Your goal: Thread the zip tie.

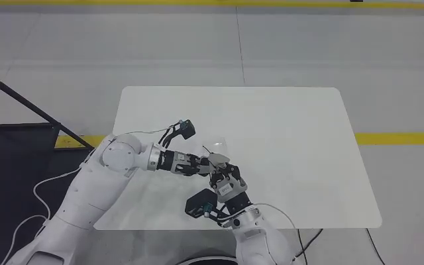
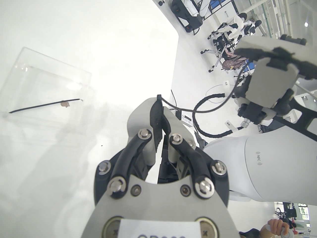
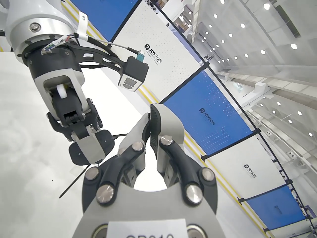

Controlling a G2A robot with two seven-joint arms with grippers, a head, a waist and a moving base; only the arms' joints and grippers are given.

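The left gripper [image 2: 158,106] was clamped on a black zip tie [image 3: 74,183], its dark pads pressed flat together over the strap. In the right wrist view the pointed tail hung free from one side of those fingers, above the tabletop. A shorter stretch ran out the other side and passed behind a finger of the right gripper [image 3: 151,116]. The right gripper's own ribbed pads met at the tips, with only a sliver of gap lower down; whether anything sat between them could not be told. Read as a clock face, the top view put the two grippers just beside each other, a little toward 9 o'clock from the middle of the white table [image 1: 298,132]. The right gripper's fingers sat at about 1 o'clock of the left's. The left arm extended from 8 o'clock and the right arm from 6 o'clock. A clear plastic tray [image 2: 57,60] sat on the table at about 1 o'clock of the left gripper, near both grippers but touching neither. Inside it a second zip tie [image 2: 37,106] lay flat and straight on the tray floor, with a small pinkish fleck [image 2: 65,104] against the strap close to one end.
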